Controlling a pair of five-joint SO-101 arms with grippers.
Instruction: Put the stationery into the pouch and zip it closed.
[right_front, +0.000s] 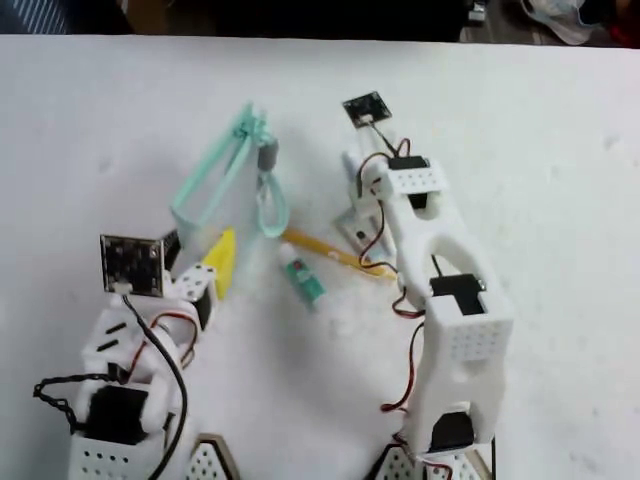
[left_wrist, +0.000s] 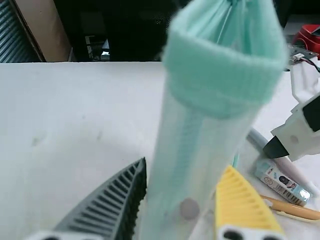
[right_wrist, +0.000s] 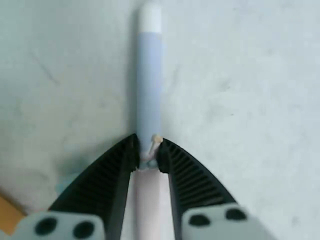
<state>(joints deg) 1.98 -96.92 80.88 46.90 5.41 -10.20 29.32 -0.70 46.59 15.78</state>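
The mint-green pouch (right_front: 213, 180) is held up off the white table, its strap loop (right_front: 270, 205) trailing toward the middle. My left gripper (right_front: 198, 247) is shut on the pouch's near end. In the left wrist view the pouch (left_wrist: 220, 100) stands between the grey finger (left_wrist: 115, 200) and the yellow finger (left_wrist: 240, 205). My right gripper (right_wrist: 148, 150) is shut on a pale blue pen (right_wrist: 149, 75) that lies flat on the table. In the high view that gripper (right_front: 348, 225) is right of the strap. A yellow pencil (right_front: 330, 252) and a small green-and-white stick (right_front: 303, 280) lie between the arms.
The right arm's gripper (left_wrist: 295, 135) shows beside the pouch in the left wrist view, with the stick (left_wrist: 277, 180) and pencil (left_wrist: 292, 209) below it. The table's far edge (right_front: 320, 38) borders a dark background. Open white tabletop lies to the far left and far right.
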